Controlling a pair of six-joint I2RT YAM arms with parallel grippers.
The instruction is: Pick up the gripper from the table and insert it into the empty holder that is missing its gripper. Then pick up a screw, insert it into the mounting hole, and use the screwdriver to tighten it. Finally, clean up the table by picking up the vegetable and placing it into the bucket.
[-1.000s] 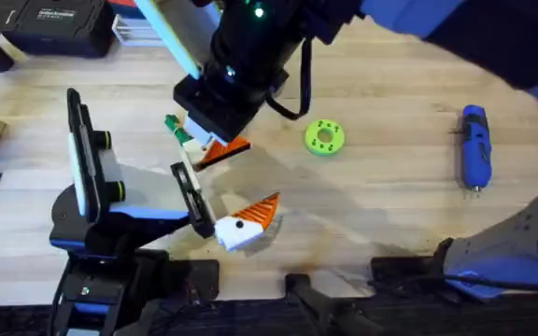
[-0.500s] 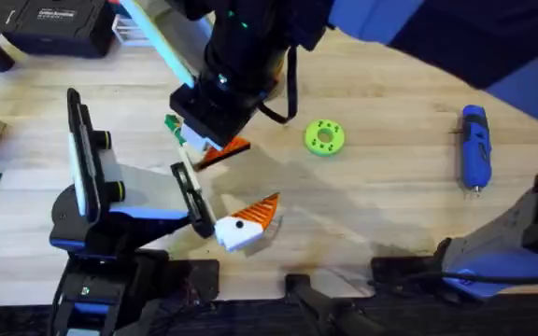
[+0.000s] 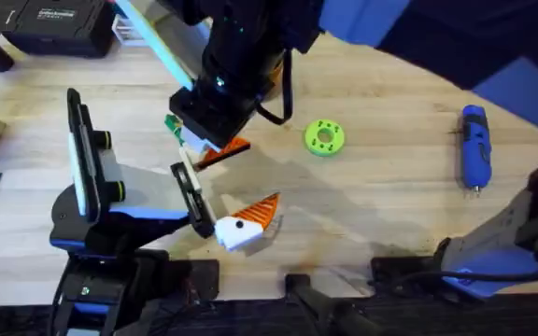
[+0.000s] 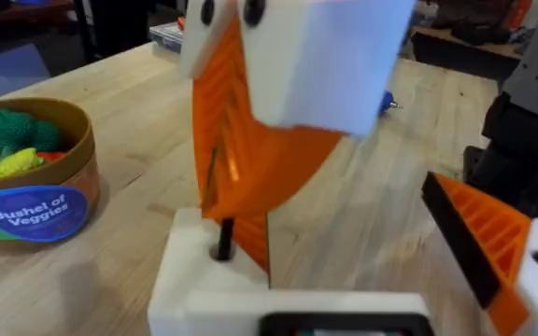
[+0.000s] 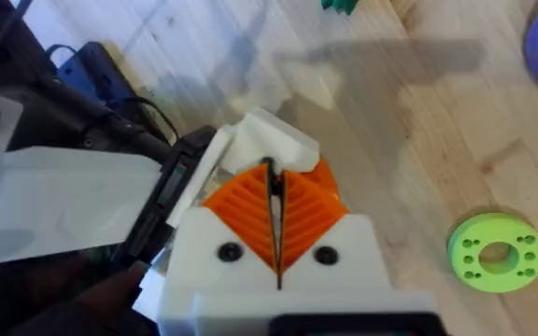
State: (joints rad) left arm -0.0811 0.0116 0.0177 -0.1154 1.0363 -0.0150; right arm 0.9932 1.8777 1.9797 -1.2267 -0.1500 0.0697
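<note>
On the wooden table (image 3: 390,205), the right gripper (image 3: 218,147) is seen reached across to left of centre, its orange pads clenched on the gripper (image 5: 269,140) – held just above the left gripper (image 3: 250,219), which is wide open. The bucket (image 4: 35,210) is shown near it; the screwdriver (image 3: 474,145) is laid far right, the vegetable (image 3: 172,124) beside the clenched pads.

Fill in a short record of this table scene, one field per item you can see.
right end effector: reaching across to table's left-middle, orange pads pressed together
left end effector: nearer the arm bases
vegetable: on table beside right end effector
screwdriver: lying far right
green disc: mid-table
bucket: holds toy vegetables
</note>
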